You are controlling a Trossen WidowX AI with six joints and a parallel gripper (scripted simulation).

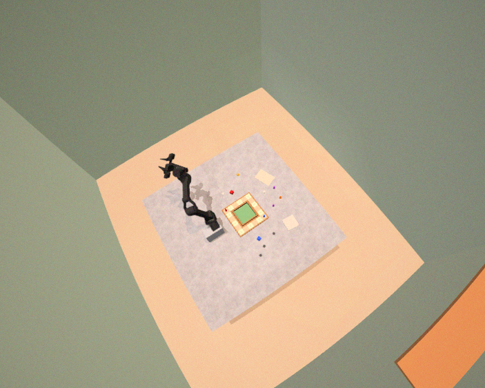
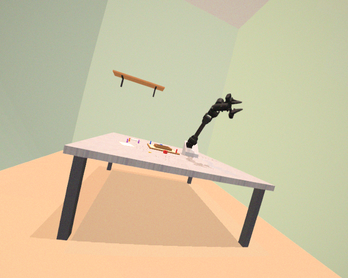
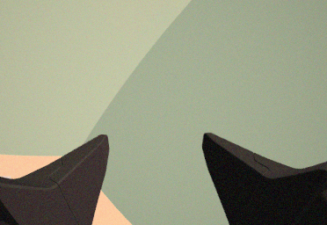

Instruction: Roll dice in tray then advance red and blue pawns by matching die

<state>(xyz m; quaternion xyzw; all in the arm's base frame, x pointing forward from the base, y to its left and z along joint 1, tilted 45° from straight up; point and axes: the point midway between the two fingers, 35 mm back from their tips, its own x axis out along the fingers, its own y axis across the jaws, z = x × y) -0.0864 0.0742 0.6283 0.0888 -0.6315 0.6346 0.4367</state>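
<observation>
The big gray table (image 1: pixel 276 266) (image 2: pixel 102 146) holds up everything here. A long black arm (image 1: pixel 185 187) (image 2: pixel 200 128) stands on it, with its gripper (image 1: pixel 159 163) (image 2: pixel 242 105) (image 3: pixel 156 141) high up and pointing away from the game. The gripper's two fingers are apart, with nothing between them. The square board (image 1: pixel 230 216) (image 2: pixel 151 148) lies near the arm's foot, and the green tray (image 1: pixel 245 214) is in its middle. The red die (image 1: pixel 231 192) (image 2: pixel 165 152) and the blue die (image 1: pixel 259 238) (image 2: pixel 161 145) sit outside the tray, on the table, near different sides of the board. The little red pawn (image 1: pixel 225 209) (image 2: pixel 176 151) and blue pawn (image 1: pixel 263 216) (image 2: pixel 150 142) stand near opposite corners of the board.
</observation>
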